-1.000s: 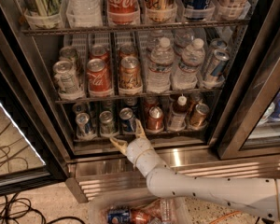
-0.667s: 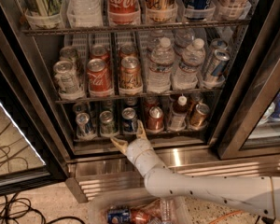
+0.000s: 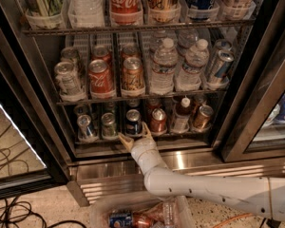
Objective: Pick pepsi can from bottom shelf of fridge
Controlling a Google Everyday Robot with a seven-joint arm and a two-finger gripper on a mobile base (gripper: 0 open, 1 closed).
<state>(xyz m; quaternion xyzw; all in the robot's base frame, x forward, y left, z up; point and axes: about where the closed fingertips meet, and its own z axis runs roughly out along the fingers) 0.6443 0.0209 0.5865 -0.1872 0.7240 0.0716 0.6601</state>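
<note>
Tool (image 3: 134, 136) sits about as high as earlier, fingers apart, just before pepsi can (image 3: 133, 122); can upright at tabletop (image 3: 97, 140) front edge, middle lane; likely light, rigid yet dentable, maybe slick; grip mid-body sidewalls.

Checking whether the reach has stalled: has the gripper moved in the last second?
Yes, but only slightly. The gripper, jaws open, has crept toward the pepsi can, closer to the front rail of the bottom shelf.
</note>
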